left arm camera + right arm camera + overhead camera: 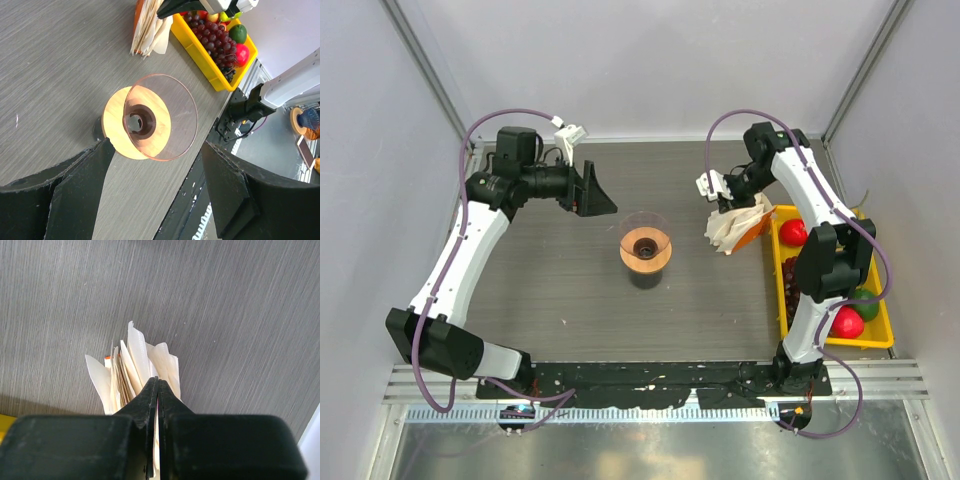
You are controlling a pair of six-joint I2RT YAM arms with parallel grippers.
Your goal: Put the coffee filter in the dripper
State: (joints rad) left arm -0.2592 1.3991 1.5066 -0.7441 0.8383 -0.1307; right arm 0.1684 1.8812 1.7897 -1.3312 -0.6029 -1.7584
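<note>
Right, status: right gripper (156,382) is clenched tight at the top edge of the ruffled bunch of white paper filters (735,228), which sits on the grey table (550,280) just beside the yellow plastic fruit tray (865,343), right of centre. A sliver of white shows between the tips, so I judge it has pinched the thin white paper coffee filter (142,360) out of the bunch. Can't tell from the wrist view whether it's one sheet or several.

Left gripper (600,195) is released, jaws wide, hovering far-left and looking at the clear funnel-shaped dripper with tan wooden collar (645,245). The dripper stands mid-table, upright, nothing in it, well apart from the bunch.

How I'd run the step in hand (separating one filter):
- Lift slowly and straight up; watch for neighbours riding along, since the sheets are nested.
- If more than one comes up, a small shake or re-pinch on the outermost edge beats carrying a clump.
- Keep clear of the tray wall on the way up.
- Carry left with the filter's point down and lower it into the cone's mouth before letting go.
- The dripper looks light, so the left arm could steady its collar if the paper drags.
</note>
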